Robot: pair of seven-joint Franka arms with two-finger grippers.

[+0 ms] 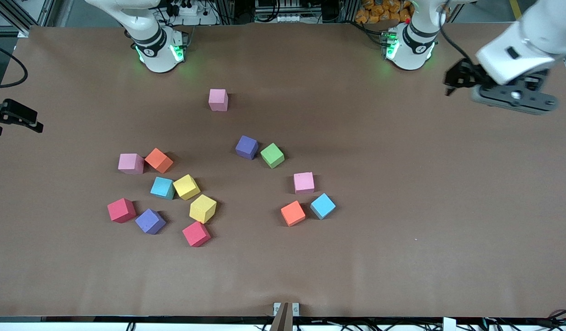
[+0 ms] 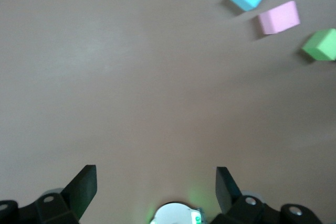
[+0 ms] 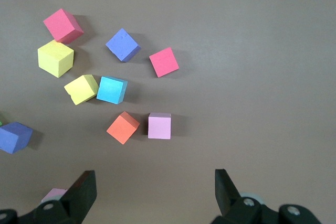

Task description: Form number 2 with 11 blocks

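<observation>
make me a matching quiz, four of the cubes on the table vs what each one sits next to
Things:
1. green cube
2. lone pink cube
3. yellow cube
4. orange cube

Places:
A. beside a pink cube
B. beside a purple cube
C. alone, nearest the robot bases
D. beside a light blue cube

Pairs: 1-B, 2-C, 3-D, 4-A
</observation>
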